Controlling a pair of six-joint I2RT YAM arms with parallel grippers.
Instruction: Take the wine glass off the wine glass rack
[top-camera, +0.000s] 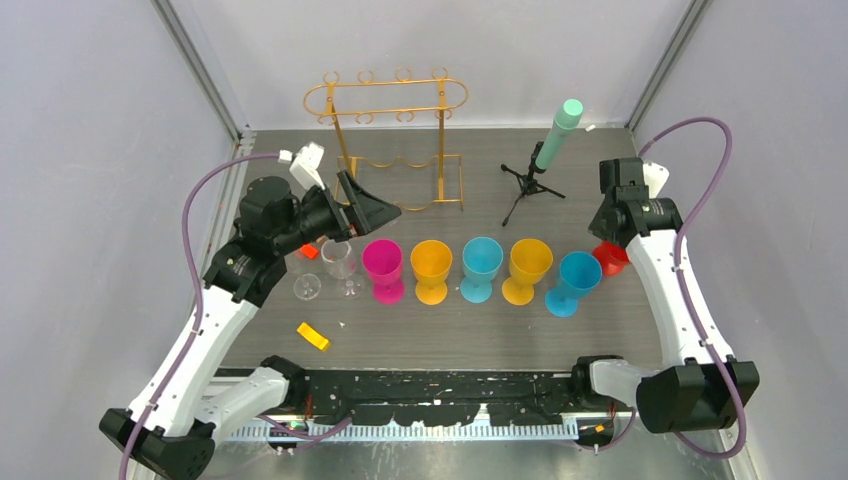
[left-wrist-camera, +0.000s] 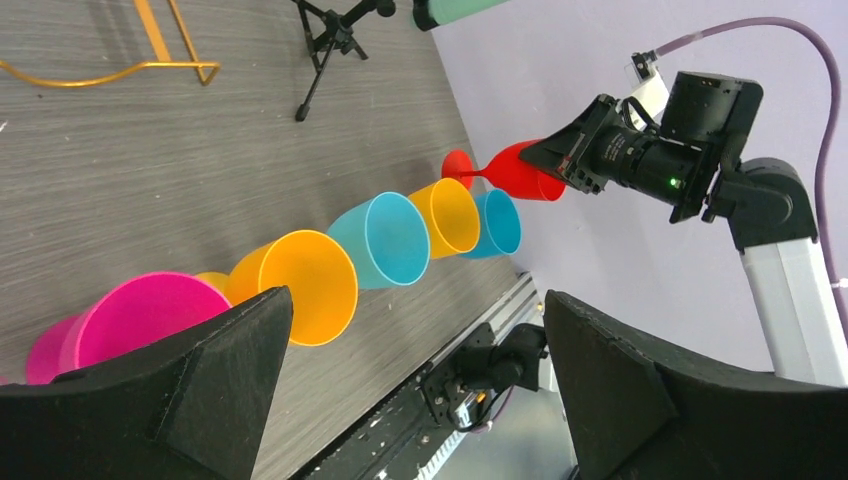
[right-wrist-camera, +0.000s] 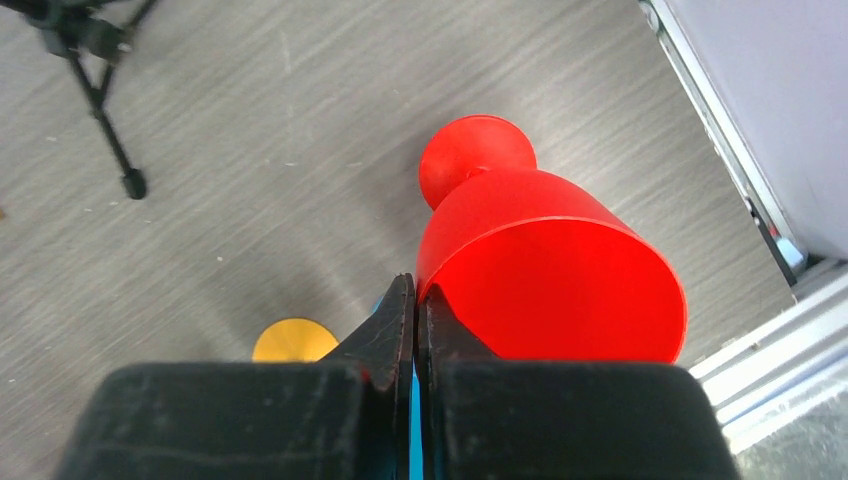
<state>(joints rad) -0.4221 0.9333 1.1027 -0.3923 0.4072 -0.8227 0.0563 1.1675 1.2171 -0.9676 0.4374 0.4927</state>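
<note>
The red wine glass (right-wrist-camera: 545, 270) is off the rack, at the right side of the table (top-camera: 450, 330) near the right edge. The right gripper (right-wrist-camera: 415, 292) has it by the rim, with both fingers pinched together on the wall of the bowl. From the right wrist view its round foot lies beyond the bowl, but I cannot tell whether the foot touches the wood.

The gold wire rack (top-camera: 386, 140) stands at the back of the table, left of centre and well apart from the red glass.

A row of coloured glasses stands upright in front of the rack, running across the middle of the table. From left to right they are a pink glass (top-camera: 382, 268), an orange glass (top-camera: 432, 270), a turquoise glass (top-camera: 481, 266), a yellow glass (top-camera: 530, 268) and a blue glass (top-camera: 577, 281). The blue one is just beside the red glass.

The left gripper (top-camera: 375, 213) hangs at the left end of the row with its jaws spread wide and nothing between them. A clear glass (top-camera: 338, 258) stands just below it, beside the pink one, and a second clear piece (top-camera: 307, 288) lies to its left.

A black tripod (top-camera: 528, 183) carrying a green cylinder (top-camera: 558, 132) stands right of the rack. A small yellow block (top-camera: 313, 336) lies nearer the arm bases.
</note>
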